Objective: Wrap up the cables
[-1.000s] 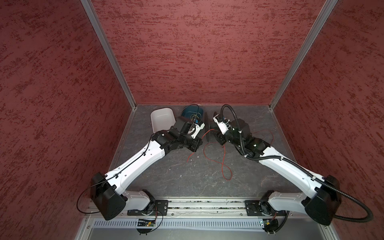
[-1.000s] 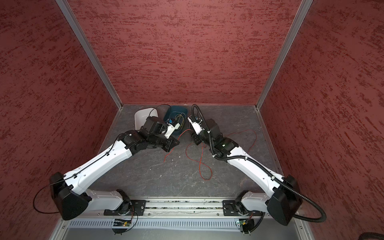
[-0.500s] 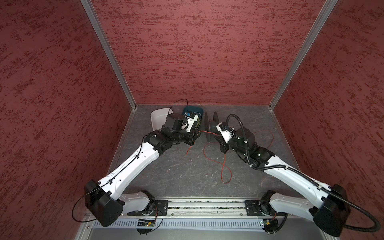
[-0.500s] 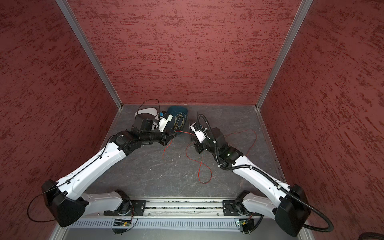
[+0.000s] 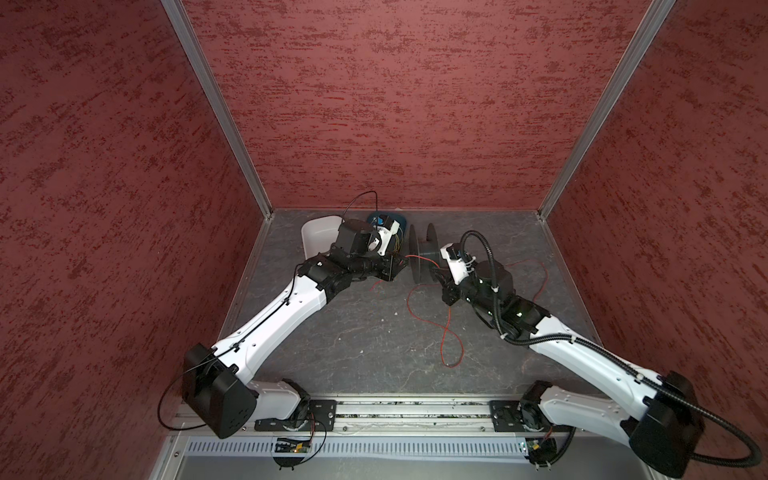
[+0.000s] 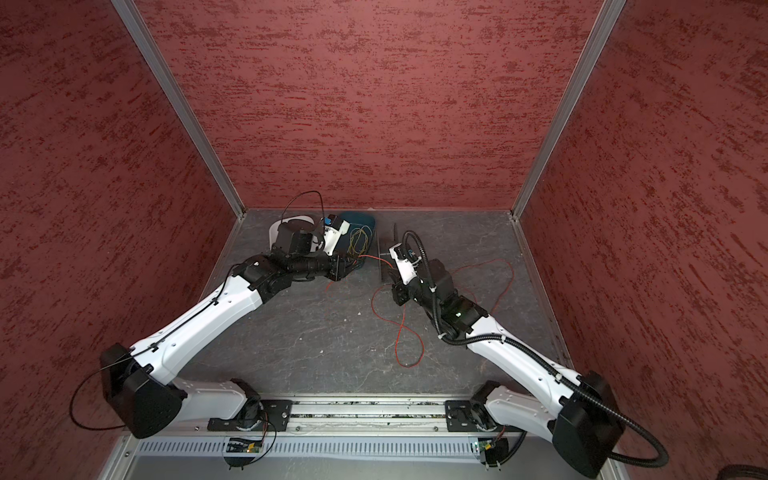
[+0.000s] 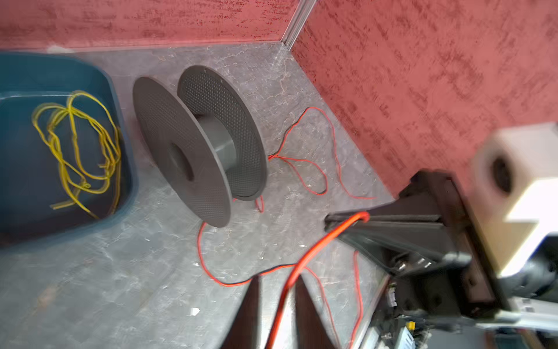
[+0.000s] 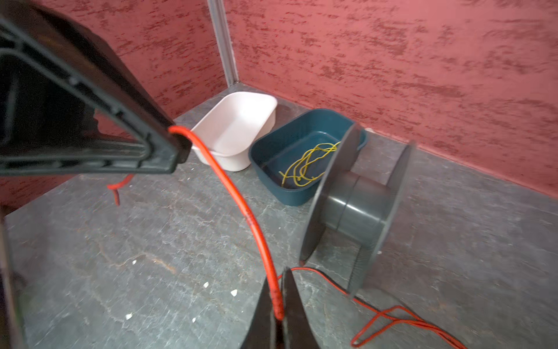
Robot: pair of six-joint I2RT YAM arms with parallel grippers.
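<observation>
Since a second ago the right arm has drawn back a little, uncovering more of a dark grey spool (image 5: 422, 253) that it partly hid then. The left wrist has come up over part of the white tub (image 8: 250, 96), which was in full view before.

The right gripper (image 8: 277, 290) is clamped on the red cable (image 8: 247, 217), its two fingers pressed together with the wire pinched between them. From there the cable rises in a gentle curve to the left gripper (image 7: 277, 284), whose jaws stand apart. The wire passes through a gap plainly wider than itself, and a short red end hangs below that gripper.

In both top views this stretch of cable crosses in front of the spool, which stands on its flange edges between the two grippers, its grey core showing.

The rest of the cable lies slack on the grey floor (image 5: 353, 332) — one crossed loop runs from the right gripper toward the base rail, and another wide loop lies beside the right arm near the side wall. A strand lies at the foot of the spool.

Just beside the spool sits the blue tub (image 8: 280, 193), holding thin yellow-green wires (image 8: 305, 166), with the white tub next to it in the corner.
</observation>
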